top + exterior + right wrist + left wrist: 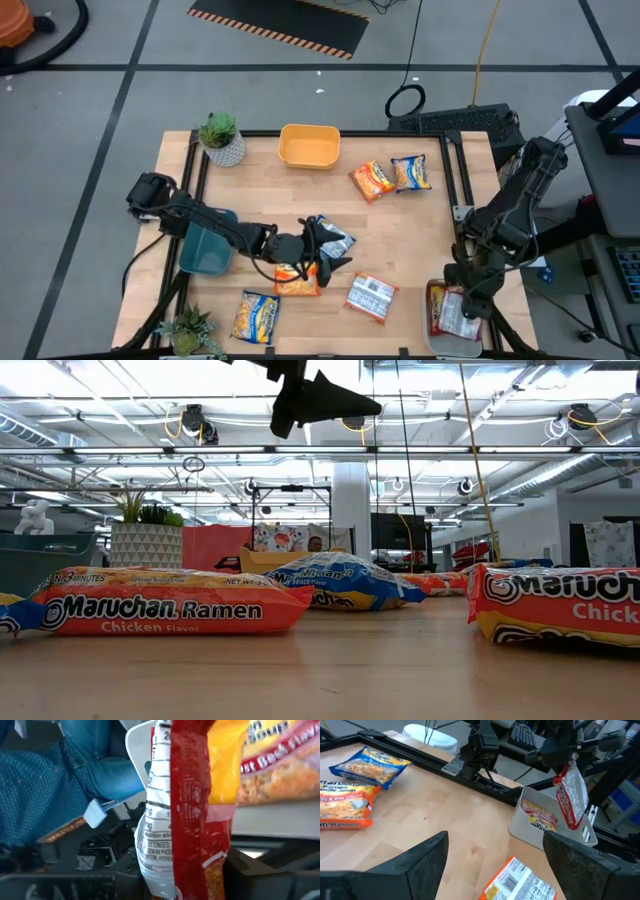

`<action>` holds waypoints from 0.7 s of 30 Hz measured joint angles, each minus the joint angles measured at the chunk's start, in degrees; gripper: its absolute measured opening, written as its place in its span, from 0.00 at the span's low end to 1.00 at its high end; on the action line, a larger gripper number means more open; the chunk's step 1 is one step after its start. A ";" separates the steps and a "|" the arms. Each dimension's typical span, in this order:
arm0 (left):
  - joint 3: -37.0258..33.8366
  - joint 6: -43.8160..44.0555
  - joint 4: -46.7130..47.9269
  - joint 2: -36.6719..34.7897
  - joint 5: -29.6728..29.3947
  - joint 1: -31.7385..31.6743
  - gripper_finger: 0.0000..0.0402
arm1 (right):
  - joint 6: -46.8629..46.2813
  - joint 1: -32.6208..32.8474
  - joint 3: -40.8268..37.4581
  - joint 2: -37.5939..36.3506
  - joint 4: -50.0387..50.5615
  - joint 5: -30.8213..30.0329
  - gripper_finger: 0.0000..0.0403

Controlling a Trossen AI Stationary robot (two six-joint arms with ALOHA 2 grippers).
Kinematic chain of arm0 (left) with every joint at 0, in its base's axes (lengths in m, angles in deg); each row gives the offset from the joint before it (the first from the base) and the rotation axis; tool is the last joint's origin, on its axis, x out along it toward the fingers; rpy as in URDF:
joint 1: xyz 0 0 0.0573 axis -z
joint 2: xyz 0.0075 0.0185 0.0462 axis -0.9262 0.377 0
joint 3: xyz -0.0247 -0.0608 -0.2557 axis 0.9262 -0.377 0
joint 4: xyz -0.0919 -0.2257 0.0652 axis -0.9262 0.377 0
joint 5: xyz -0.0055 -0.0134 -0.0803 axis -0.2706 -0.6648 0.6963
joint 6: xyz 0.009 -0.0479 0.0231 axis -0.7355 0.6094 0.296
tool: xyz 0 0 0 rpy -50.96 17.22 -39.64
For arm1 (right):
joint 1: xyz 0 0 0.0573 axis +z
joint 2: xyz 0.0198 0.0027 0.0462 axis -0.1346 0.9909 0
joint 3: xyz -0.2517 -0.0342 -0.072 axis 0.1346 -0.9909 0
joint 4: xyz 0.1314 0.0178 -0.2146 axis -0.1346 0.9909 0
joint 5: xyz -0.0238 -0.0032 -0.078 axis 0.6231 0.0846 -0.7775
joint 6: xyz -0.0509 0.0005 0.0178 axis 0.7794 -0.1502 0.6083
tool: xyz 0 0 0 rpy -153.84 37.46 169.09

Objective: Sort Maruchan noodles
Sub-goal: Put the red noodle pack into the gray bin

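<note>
In the high view, the shallow clear plastic bin (pixel 436 325) at the table's near right corner is holding a red-and-yellow crinkly ramen packet (pixel 441 309), and the right gripper (pixel 466 300) is hanging over it, clenching a second, red-and-white packet (pixel 458 318) by its upper edge. The yellow plastic bin (pixel 309 146) at the far edge and the dark teal bin (pixel 207 250) on the left are showing no contents. The left gripper (pixel 332 252) is hovering released above mid-table, beside a blue-and-white packet (pixel 333 241) and over an orange packet (pixel 297 282). In the low view, the orange Maruchan packet (pixel 160 610) and the blue packet (pixel 340 581) are lying flat, and the left gripper (pixel 315 400) is hanging well above them. In the left wrist view, the held packet (pixel 571 795) is dangling upright over the clear bin (pixel 526 827). In the right wrist view, that packet (pixel 185 815) is filling the frame between the fingers.
</note>
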 joint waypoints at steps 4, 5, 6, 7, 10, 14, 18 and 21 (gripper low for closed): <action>0.00 -0.07 -0.07 0.00 0.00 -0.38 0.82 | -1.75 0.00 2.34 0.04 2.05 0.28 0.30; 0.00 -0.06 -0.07 0.00 0.00 -0.42 0.82 | -1.51 0.00 3.59 0.03 3.33 0.18 0.30; 0.00 -0.15 -0.09 0.00 0.00 -0.48 0.82 | -1.28 0.00 5.08 0.07 5.22 0.03 0.30; 0.00 -0.33 -0.09 0.00 -0.02 -0.48 0.82 | -1.08 0.00 6.71 0.25 7.51 -0.20 0.30; 0.00 -0.94 -0.13 0.00 -0.02 -0.55 0.82 | 0.26 0.00 13.25 1.81 16.26 -2.19 0.30; 0.00 -0.96 -0.13 0.00 -0.02 -0.55 0.82 | 3.73 0.00 23.35 6.07 28.00 -6.46 0.30; 0.00 -0.95 -0.13 0.00 -0.02 -0.51 0.82 | 8.92 0.02 31.28 12.13 37.49 -10.57 0.30; 0.00 -0.89 -0.13 0.00 -0.04 -0.51 0.82 | 12.01 0.02 34.21 16.58 42.96 -10.75 0.30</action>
